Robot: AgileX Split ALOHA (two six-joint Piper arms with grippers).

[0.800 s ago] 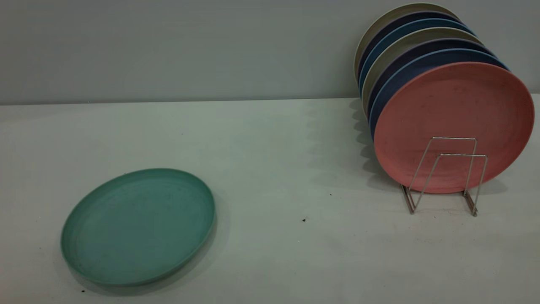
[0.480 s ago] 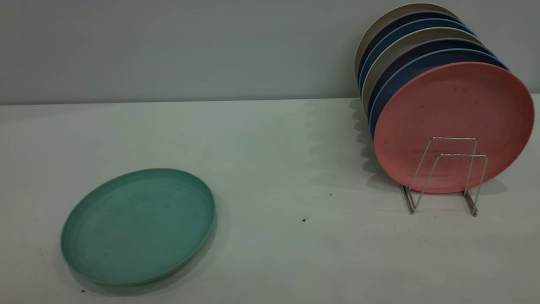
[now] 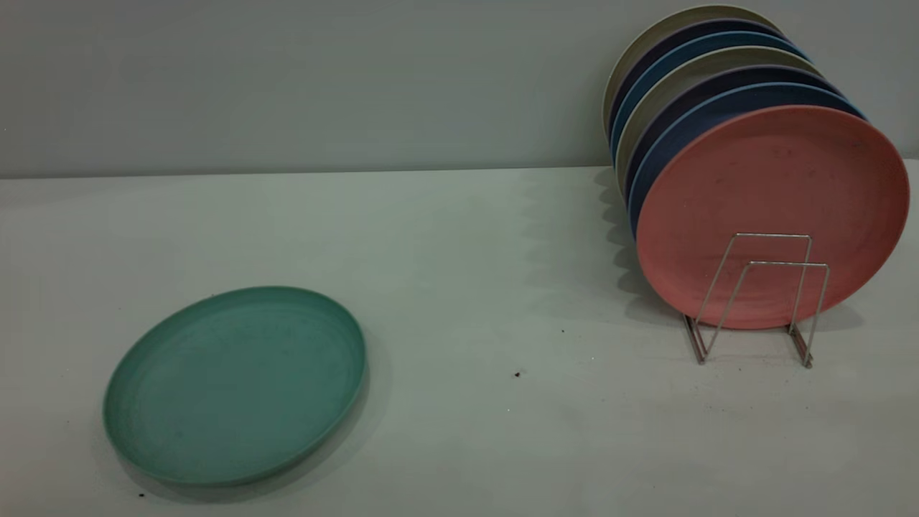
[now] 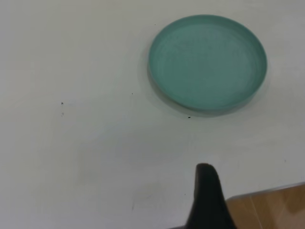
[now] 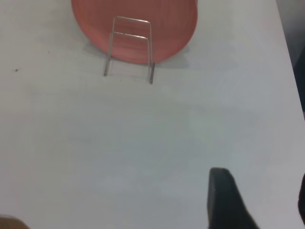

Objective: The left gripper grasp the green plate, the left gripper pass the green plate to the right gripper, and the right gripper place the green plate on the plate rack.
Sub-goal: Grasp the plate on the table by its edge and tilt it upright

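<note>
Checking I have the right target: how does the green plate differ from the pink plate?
The green plate lies flat on the table, alone at the left; the pink plate stands on edge in the rack, frontmost in a row of plates at the right. Both are round and look alike in size.

Neither arm appears in the exterior view. The left gripper (image 4: 224,210) shows only in its own wrist view, where a single black wedge finger (image 4: 206,200) rises from the picture's lower edge; the second finger is out of frame, and the jaws are open. It hangs clear above the surface, touching nothing. The right gripper (image 5: 267,202) shows in its own wrist view as one black finger (image 5: 226,202) and a sliver of the other at the picture's edge, the two well apart and holding nothing.
</note>
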